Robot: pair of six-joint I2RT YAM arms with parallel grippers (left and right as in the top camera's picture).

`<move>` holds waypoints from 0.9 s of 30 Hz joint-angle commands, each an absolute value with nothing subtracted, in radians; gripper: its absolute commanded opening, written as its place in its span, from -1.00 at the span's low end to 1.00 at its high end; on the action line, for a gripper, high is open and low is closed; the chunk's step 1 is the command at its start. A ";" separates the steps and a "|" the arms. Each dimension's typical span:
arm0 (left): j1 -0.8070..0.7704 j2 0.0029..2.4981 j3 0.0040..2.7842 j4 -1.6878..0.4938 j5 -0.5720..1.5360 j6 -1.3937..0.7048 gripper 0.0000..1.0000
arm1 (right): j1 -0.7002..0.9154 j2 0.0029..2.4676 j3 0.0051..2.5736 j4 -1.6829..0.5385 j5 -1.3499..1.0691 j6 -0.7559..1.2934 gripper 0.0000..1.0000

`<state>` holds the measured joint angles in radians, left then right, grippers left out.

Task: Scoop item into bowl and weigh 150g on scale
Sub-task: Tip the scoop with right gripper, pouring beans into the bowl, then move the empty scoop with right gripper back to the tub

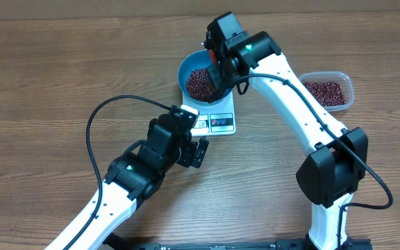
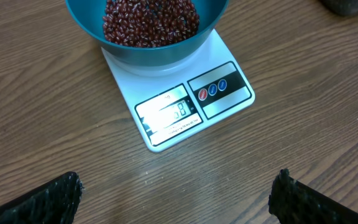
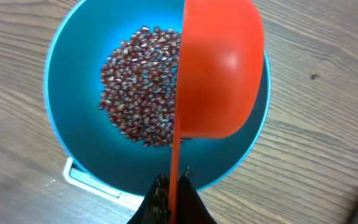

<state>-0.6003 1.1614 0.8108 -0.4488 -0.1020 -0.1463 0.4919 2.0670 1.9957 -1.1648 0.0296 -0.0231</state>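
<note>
Scale [image 2: 129, 82] display [image 2: 166, 114] washed out — blue bowl [image 2: 157, 56] cropped; right gripper [image 3: 169, 200] clamped on red scoop [image 3: 219, 74], left gripper [image 2: 176, 199] agape.

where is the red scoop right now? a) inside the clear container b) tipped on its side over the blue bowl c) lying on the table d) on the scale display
b: the right gripper holds the red scoop tipped sideways above the blue bowl of beans
</note>
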 commanded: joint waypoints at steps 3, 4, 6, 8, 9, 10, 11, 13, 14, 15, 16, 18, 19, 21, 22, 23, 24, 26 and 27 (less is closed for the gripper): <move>-0.594 1.165 0.816 -0.448 -0.115 -0.134 0.99 | 0.398 1.971 2.025 -1.178 -0.144 -0.033 -0.93; -0.594 1.165 0.816 -0.448 -0.114 -0.134 0.99 | 0.381 1.964 2.025 -1.185 -0.160 -0.036 -0.92; -0.594 1.165 0.816 -0.448 -0.115 -0.134 0.99 | 0.337 1.949 2.025 -1.208 -0.190 -0.035 -0.93; -0.594 1.165 0.816 -0.448 -0.114 -0.134 0.99 | 0.279 1.932 2.025 -1.241 -0.209 -0.035 -0.93; -0.594 1.165 0.816 -0.448 -0.114 -0.134 0.99 | 0.252 1.925 2.025 -1.259 -0.215 -0.035 -0.93; -0.594 1.165 0.816 -0.448 -0.115 -0.134 0.99 | 0.194 1.914 2.025 -1.295 -0.226 -0.035 -0.93; -0.594 1.165 0.816 -0.448 -0.115 -0.134 0.99 | 0.159 1.910 2.025 -1.316 -0.231 -0.035 -0.93; -0.594 1.165 0.816 -0.448 -0.115 -0.134 0.99 | 0.087 1.907 2.025 -1.360 -0.229 -0.036 -0.93; -0.594 1.165 0.816 -0.448 -0.115 -0.134 0.99 | 0.057 1.908 2.025 -1.377 -0.229 -0.041 -0.93; -0.594 1.165 0.816 -0.448 -0.115 -0.134 0.99 | 0.025 1.908 2.022 -1.396 -0.229 -0.052 -0.93; -0.594 1.165 0.816 -0.448 -0.115 -0.134 0.99 | -0.012 1.908 2.019 -1.417 -0.226 -0.055 -0.92; -0.594 1.165 0.816 -0.448 -0.114 -0.134 0.99 | -0.078 1.909 2.015 -1.455 -0.225 -0.059 -0.93; -0.594 1.165 0.816 -0.448 -0.115 -0.134 0.99 | -0.105 1.910 2.015 -1.472 -0.224 -0.062 -0.93; -0.594 1.165 0.816 -0.448 -0.114 -0.134 1.00 | -0.154 1.914 2.015 -1.496 -0.218 -0.062 -0.93; -0.594 1.165 0.816 -0.448 -0.114 -0.134 0.99 | -0.176 1.916 2.015 -1.505 -0.218 -0.062 -0.92; -0.594 1.165 0.816 -0.448 -0.114 -0.134 0.99 | -0.191 1.919 2.015 -1.511 -0.218 -0.062 -0.93; -0.594 1.165 0.816 -0.448 -0.115 -0.134 0.99 | -0.205 1.923 2.015 -1.518 -0.218 -0.062 -0.93; -0.594 1.165 0.816 -0.448 -0.115 -0.134 0.99 | -0.220 1.933 2.015 -1.525 -0.207 -0.061 -0.93; -0.594 1.165 0.816 -0.448 -0.115 -0.134 0.99 | -0.224 1.938 2.015 -1.528 -0.192 -0.061 -0.93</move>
